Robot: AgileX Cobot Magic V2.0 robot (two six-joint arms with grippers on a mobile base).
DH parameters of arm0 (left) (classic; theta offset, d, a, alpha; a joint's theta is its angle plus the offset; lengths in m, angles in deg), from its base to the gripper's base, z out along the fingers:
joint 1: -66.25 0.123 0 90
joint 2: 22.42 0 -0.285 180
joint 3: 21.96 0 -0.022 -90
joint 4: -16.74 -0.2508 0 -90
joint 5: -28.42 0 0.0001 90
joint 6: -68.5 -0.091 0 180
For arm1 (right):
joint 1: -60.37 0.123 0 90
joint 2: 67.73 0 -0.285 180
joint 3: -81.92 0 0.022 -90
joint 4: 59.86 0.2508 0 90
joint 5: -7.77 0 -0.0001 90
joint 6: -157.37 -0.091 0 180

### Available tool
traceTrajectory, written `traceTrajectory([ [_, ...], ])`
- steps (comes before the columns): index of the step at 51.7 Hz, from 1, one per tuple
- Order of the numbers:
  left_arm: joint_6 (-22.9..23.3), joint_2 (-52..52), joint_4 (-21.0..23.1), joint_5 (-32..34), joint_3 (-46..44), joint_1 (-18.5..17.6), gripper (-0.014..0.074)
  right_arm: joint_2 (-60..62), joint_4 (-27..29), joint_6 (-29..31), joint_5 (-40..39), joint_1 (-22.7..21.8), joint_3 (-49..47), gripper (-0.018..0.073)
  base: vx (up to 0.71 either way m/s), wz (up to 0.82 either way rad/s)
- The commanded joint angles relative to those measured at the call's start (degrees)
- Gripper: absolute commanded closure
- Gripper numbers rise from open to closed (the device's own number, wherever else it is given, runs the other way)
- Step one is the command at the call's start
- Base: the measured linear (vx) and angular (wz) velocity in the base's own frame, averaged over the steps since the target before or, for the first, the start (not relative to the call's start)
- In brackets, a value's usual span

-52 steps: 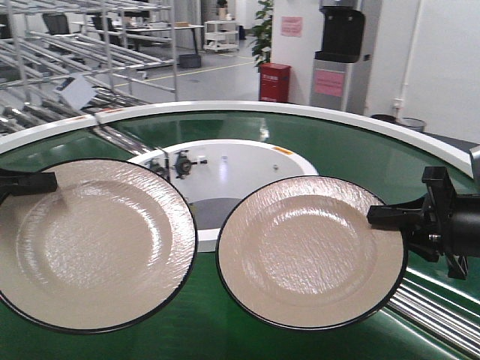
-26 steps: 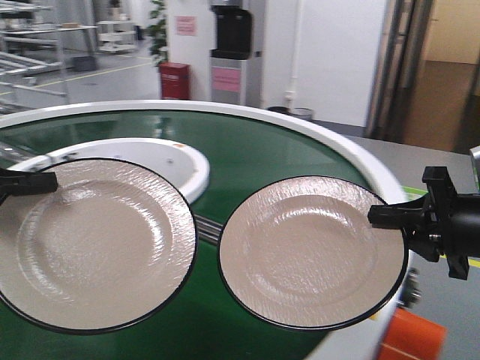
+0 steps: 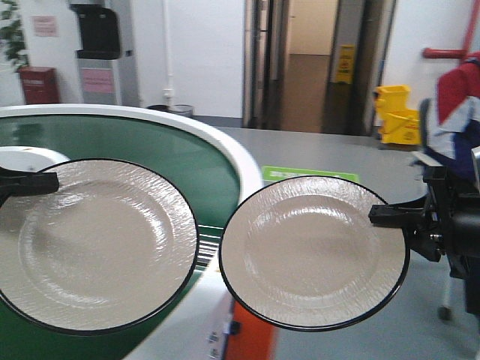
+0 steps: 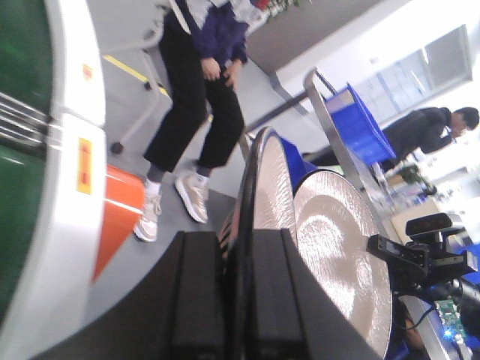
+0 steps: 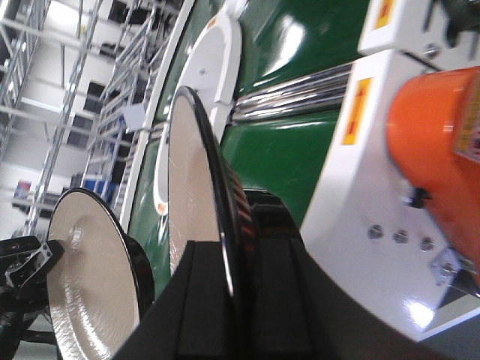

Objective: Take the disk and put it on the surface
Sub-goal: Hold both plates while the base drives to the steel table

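Observation:
I hold two disks, both beige plates with black rims, level and side by side in the air. My left gripper (image 3: 41, 182) is shut on the left rim of the left disk (image 3: 94, 244), which hangs over the green belt. My right gripper (image 3: 381, 217) is shut on the right rim of the right disk (image 3: 311, 251), which is out past the belt's edge, above the grey floor. In the left wrist view the left disk (image 4: 274, 187) stands edge-on between my fingers (image 4: 199, 300). The right wrist view shows the right disk (image 5: 191, 187) pinched the same way. The dark taped tabletop is out of view.
The green ring conveyor (image 3: 112, 139) with its white rim (image 3: 229, 154) and orange base (image 3: 251, 341) fills the left. A green mat (image 3: 300, 174) lies on the floor behind. A yellow mop bucket (image 3: 397, 112) and a person (image 3: 457, 97) are at the right.
The whole view has swung to the right: the conveyor slid off to the left, while floor, doorway and a person came in. Both disks stay gripped in the same places.

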Motion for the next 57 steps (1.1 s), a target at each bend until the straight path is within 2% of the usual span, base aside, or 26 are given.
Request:
traceTrajectory([
  [1,0.87,2.59,8.53,-1.44,-1.57,-0.10,0.0604,2.67,7.94,-0.43,2.00,-0.23,-1.76,0.0568,-0.13,-0.52],
  [30,0.87,2.59,8.51,-1.44,-1.57,-0.10,0.0604,2.67,7.94,-0.43,2.00,-0.23,-1.76,0.0568,-0.07,-0.49],
  [57,0.87,2.59,8.51,-1.44,-1.57,-0.10,0.0604,2.67,7.94,-0.43,2.00,-0.23,-1.76,0.0568,0.12,-0.48],
])
